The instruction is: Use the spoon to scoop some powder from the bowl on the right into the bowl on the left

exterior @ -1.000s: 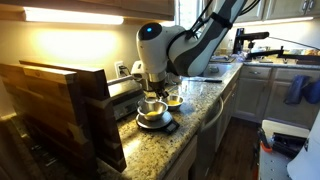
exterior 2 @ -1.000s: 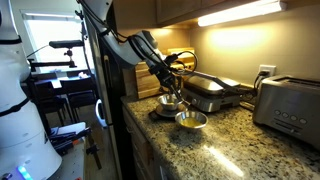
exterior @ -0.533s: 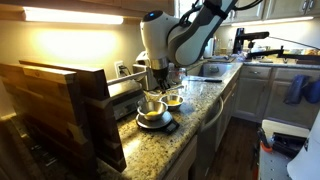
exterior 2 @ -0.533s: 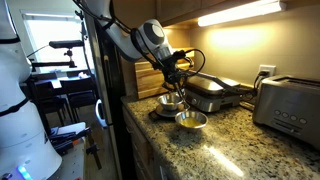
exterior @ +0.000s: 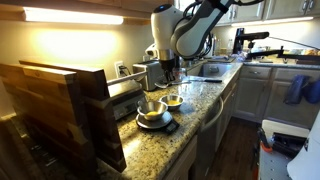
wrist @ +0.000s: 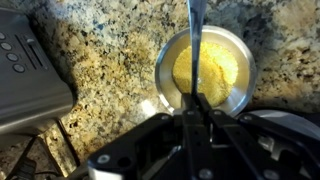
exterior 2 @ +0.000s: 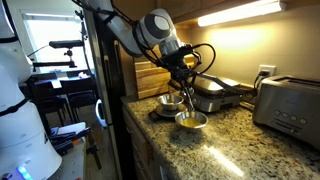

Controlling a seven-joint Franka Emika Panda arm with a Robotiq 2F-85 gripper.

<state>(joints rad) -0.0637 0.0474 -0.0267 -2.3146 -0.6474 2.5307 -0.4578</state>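
Spoon (wrist: 193,45): pinched in gripper (wrist: 197,122), shaft reaching out over bowl (wrist: 164,62).
Gripper: clenched on spoon handle, hanging directly above bowl.
Bowl: on counter (wrist: 100,50), yellow powder inside; second bowl (exterior 2: 170,102) just beside it.

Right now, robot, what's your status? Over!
Gripper shut on spoon. Spoon over the powder bowl, yellow powder inside. Other bowl close beside it. Nothing seen between spoon and powder.
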